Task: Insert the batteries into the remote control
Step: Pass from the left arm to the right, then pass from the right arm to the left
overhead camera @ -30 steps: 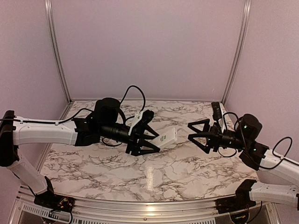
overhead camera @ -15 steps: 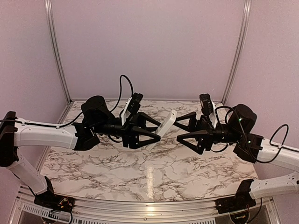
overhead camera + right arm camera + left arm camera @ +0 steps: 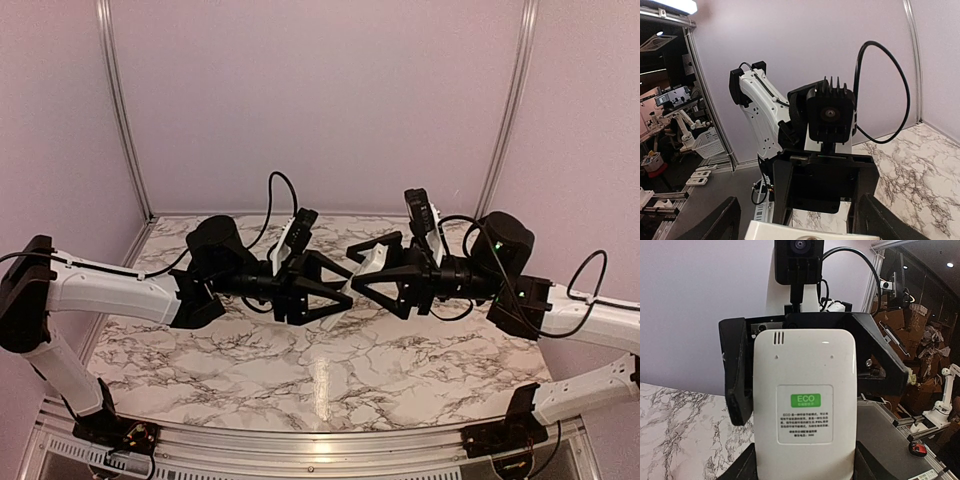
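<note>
At the centre of the top view, the remote control is clamped in the left hand above the bench. The right hand has been brought in, jaws spread wide about its free end, so a handover seems begun. No batteries or open compartment can be seen.

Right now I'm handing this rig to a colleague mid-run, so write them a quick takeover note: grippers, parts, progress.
Left gripper: shut on the remote control, held up off the table, labelled back toward the left wrist camera.
Right gripper: open, jaws either side of the remote's far end; contact unclear.
batteries: not in any view.
Done: remote lifted and presented between the arms.
Left: find and load the batteries; nothing shows them fitted.
</note>
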Controlling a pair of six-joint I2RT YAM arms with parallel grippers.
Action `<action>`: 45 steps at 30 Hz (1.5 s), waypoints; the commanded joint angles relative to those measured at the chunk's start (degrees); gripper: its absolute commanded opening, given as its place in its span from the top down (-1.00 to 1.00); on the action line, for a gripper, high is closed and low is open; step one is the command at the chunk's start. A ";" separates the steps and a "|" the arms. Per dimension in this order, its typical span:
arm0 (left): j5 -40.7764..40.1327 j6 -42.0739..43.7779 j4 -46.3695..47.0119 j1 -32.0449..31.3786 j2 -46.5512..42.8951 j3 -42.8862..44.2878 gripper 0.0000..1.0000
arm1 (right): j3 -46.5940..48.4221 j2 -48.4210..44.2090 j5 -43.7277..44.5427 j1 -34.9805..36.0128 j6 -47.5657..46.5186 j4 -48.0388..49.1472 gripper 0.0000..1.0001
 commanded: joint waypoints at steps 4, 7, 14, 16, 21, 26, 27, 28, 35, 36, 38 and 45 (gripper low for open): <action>-3.68 -0.24 4.46 -0.16 0.53 -1.34 0.22 | 1.69 0.30 6.41 0.84 0.98 -1.93 -0.09; -5.62 -0.03 4.31 0.22 -0.09 -2.16 0.13 | 1.93 0.37 6.77 0.80 1.87 -1.69 0.19; -14.85 4.04 -2.34 0.89 -5.00 -4.38 -0.52 | 2.90 0.41 12.12 0.80 2.52 -5.25 0.41; -18.20 5.99 -5.48 1.00 -7.72 -5.43 -0.57 | 3.12 0.31 15.24 0.73 2.91 -7.14 0.46; -29.12 11.71 -18.82 0.64 -12.28 -4.41 -0.55 | 4.61 0.93 25.48 0.29 5.54 -13.77 0.51; -38.69 16.90 -32.65 -2.51 -11.96 0.19 -0.48 | 5.29 3.00 30.58 -0.94 9.93 -17.75 0.52; -40.57 17.65 -34.97 -3.45 -11.26 1.41 -0.47 | 5.26 3.47 30.68 -1.41 10.70 -17.96 0.52; -42.73 18.22 -37.50 -4.45 -10.40 2.55 -0.45 | 5.34 3.87 30.70 -1.62 11.32 -17.98 0.52; -49.24 18.85 -42.81 -7.80 -3.85 8.85 -0.34 | 6.26 6.29 30.11 -2.01 13.42 -18.55 0.51; -49.83 18.85 -43.13 -7.93 -3.01 9.48 -0.30 | 6.20 6.45 29.94 -2.04 13.61 -18.48 0.52; -51.53 18.85 -43.79 -8.17 -1.58 10.79 -0.24 | 6.07 6.66 29.70 -2.04 14.05 -18.23 0.52; -54.14 18.78 -45.85 -8.40 2.08 14.60 0.06 | 5.76 7.53 29.45 -2.00 15.01 -17.71 0.52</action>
